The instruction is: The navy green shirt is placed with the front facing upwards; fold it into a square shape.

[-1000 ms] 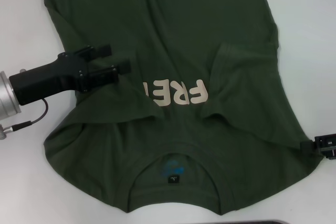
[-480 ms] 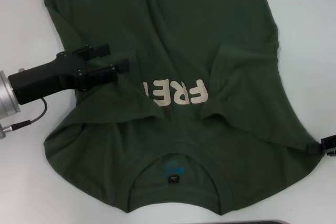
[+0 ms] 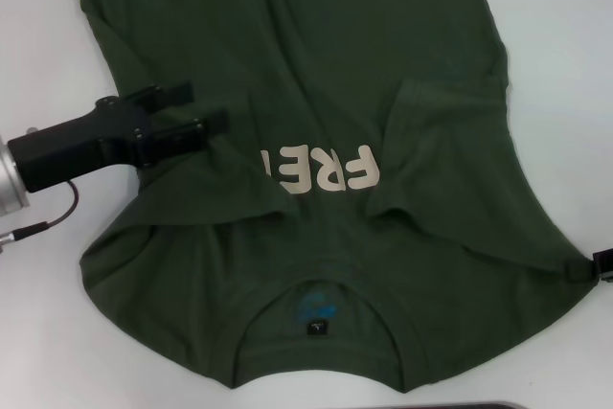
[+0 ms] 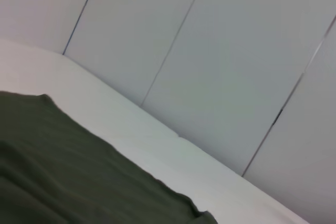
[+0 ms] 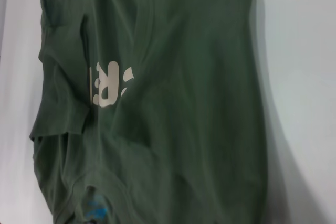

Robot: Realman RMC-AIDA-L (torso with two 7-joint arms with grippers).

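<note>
The navy green shirt point(image 3: 316, 55) lies front up on the white table, with its collar point(image 3: 316, 308) toward me and the cream letters "FRE" point(image 3: 321, 170) partly covered. Both sleeves are folded inward over the chest. My left gripper point(image 3: 196, 107) is open and holds nothing, its fingers just over the folded left sleeve edge. Only a sliver of my right gripper point(image 3: 603, 265) shows at the picture's right edge, beside the shirt's right shoulder. The shirt also shows in the left wrist view point(image 4: 63, 171) and the right wrist view point(image 5: 173, 103).
The white table point(image 3: 565, 45) shows bare on both sides of the shirt. A dark edge point(image 3: 460, 406) runs along the front of the table. Grey wall panels point(image 4: 220, 66) stand beyond the table's far edge.
My left gripper has drawn back a little to the left, away from the letters. My right gripper has pulled away to the right, almost out of view. The shirt has not moved.
</note>
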